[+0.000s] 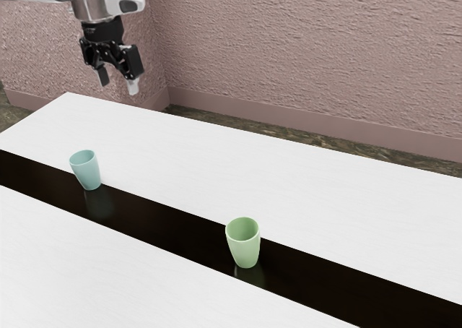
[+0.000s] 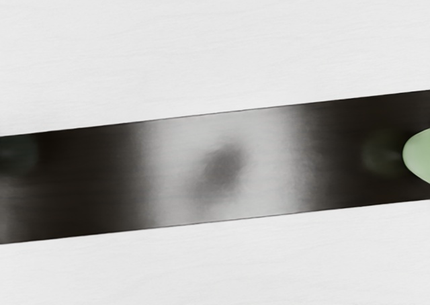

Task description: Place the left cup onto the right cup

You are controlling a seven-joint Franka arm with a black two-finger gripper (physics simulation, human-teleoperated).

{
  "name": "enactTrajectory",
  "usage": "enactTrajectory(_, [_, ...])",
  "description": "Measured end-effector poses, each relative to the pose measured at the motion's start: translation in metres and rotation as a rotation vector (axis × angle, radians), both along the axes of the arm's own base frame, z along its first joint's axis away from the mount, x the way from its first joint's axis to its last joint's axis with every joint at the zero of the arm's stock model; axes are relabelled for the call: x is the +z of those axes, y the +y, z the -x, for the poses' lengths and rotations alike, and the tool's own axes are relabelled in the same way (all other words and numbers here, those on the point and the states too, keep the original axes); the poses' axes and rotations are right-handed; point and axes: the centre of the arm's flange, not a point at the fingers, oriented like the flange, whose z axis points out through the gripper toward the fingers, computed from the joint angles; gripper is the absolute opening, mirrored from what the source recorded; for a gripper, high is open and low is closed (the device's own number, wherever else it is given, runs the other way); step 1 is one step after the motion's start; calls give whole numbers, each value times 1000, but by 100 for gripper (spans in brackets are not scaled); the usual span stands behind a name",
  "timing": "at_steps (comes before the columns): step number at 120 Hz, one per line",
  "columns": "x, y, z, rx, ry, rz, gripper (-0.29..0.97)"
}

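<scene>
From the side camera, the black two-finger gripper [image 1: 118, 81] hangs high in the air. Its jaws are apart, with nothing between them. Far below the jaws stands the small blue-green plastic cup [image 1: 85, 169], on the shiny black strip [image 1: 166, 216] of the white table [image 1: 303, 176]. The light green plastic cup [image 1: 242, 241] stands on the same strip, well away from the jaws. No cup is picked up yet, so this looks like the very start.

From the hand camera, the shiny black strip [image 2: 134, 177] lies under the hand, and a bit of the light green plastic cup [image 2: 418, 156] peeks in. I take the blue-green one for the left cup. Next the jaws must go down around it and squeeze.

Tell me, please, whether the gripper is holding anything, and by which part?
Nothing is held: the gripper hangs open high above the table, apart from the teal cup and the green cup.
</scene>
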Motion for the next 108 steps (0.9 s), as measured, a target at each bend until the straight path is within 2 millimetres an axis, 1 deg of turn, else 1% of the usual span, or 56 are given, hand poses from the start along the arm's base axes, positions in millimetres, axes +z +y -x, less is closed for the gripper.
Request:
enactTrajectory(24, [2,-5,1,-18,-9,-13,66])
enactTrajectory(32, [-1,-5,0,-19,-4,-16,66])
enactTrajectory(36, [-6,-3,-1,-15,2,-19,66])
enactTrajectory(42, [-18,2,-4,-8,15,-21,66])
enactTrajectory(48, [-33,11,-5,6,31,-21,66])
enactTrajectory(67, [-78,53,-8,74,53,-23,66])
enactTrajectory(78, [-105,75,-13,99,50,-29,66])
enactTrajectory(96, [-137,98,-25,120,37,-43,66])
enactTrajectory(108, [-164,116,-25,149,49,-34,66])
